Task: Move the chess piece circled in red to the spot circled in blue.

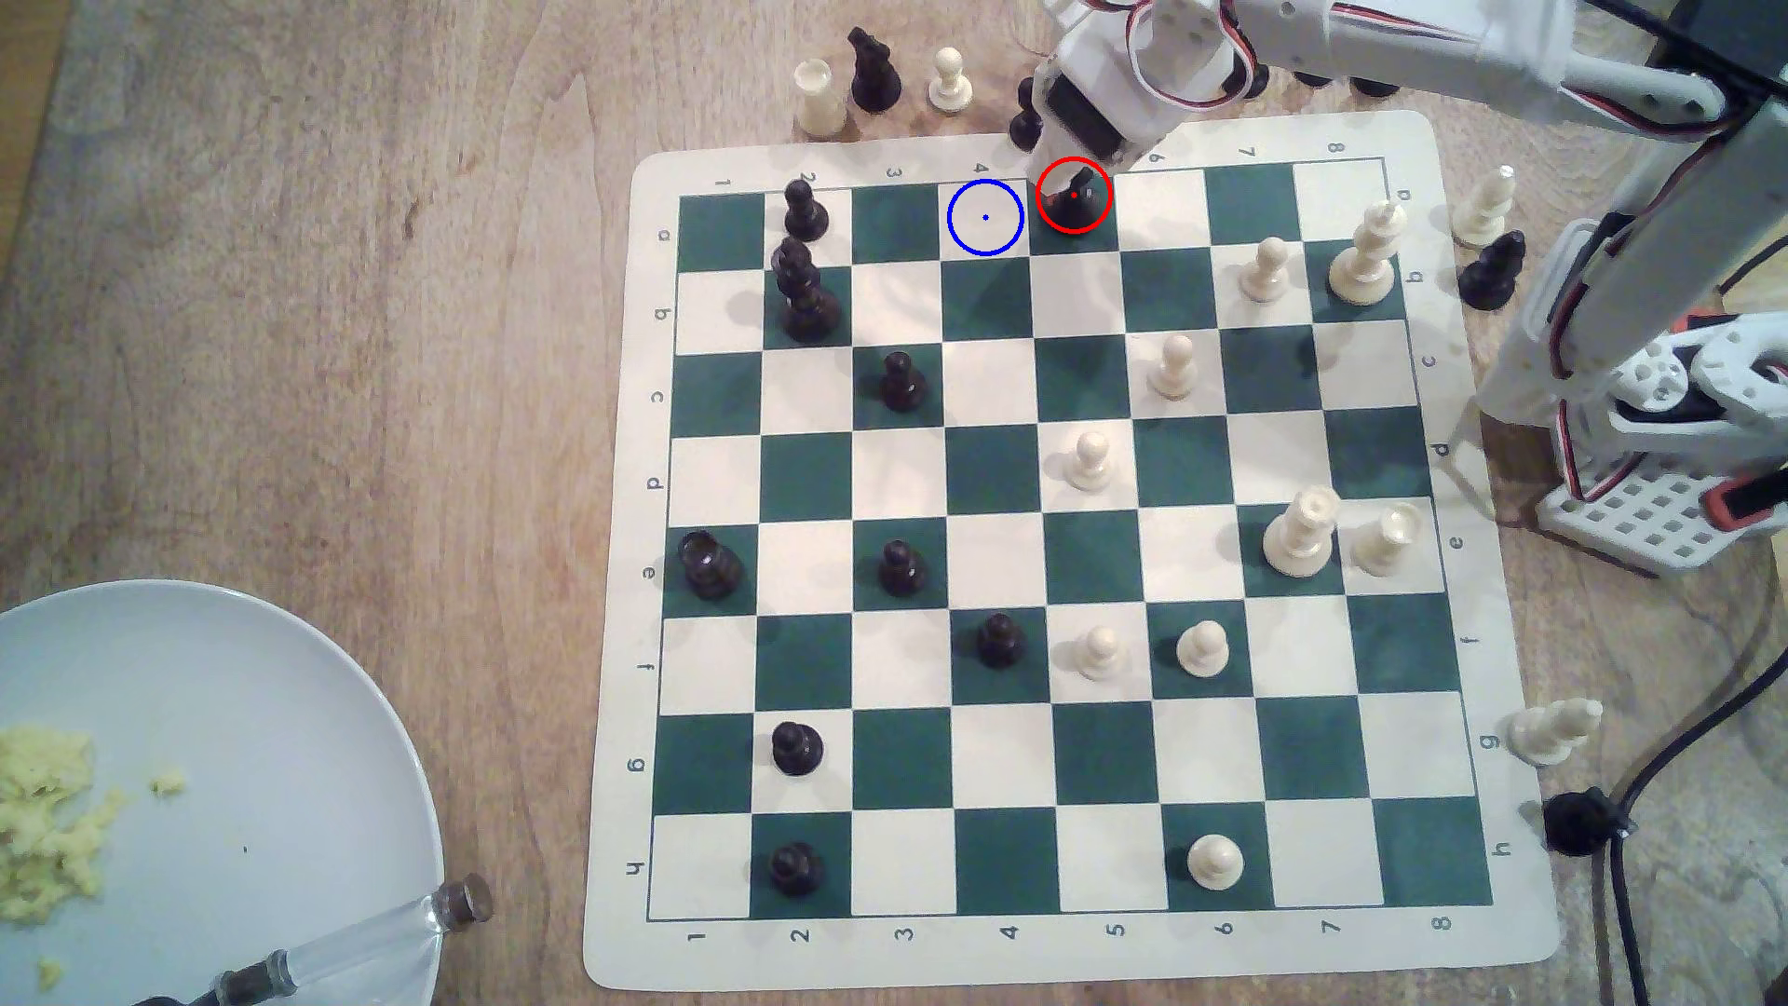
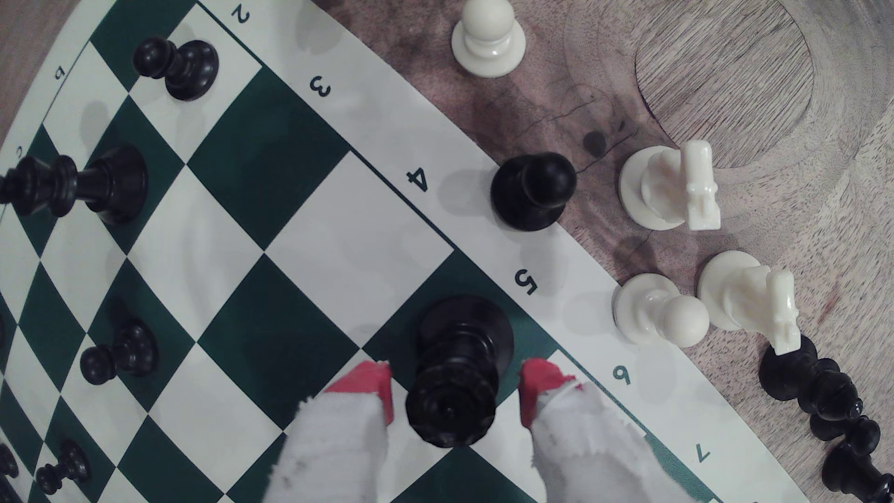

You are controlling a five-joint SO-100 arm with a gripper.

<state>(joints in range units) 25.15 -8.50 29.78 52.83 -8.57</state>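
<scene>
On the board's far edge row in the exterior view, the blue-ringed cream square (image 1: pixel 985 218) lies just left of the red-ringed green square, where the black rook (image 2: pixel 457 372) stands between the pincer's (image 2: pixel 454 394) parted red-tipped fingers (image 2: pixel 372 382), untouched.

We find the rook (image 1: pixel 1076 196) on the board's (image 1: pixel 1490 600) top row, upper middle of the exterior view, the ringed square (image 1: pixel 985 218) just left, our gripper (image 2: pixel 457 387) straddling it.
</scene>
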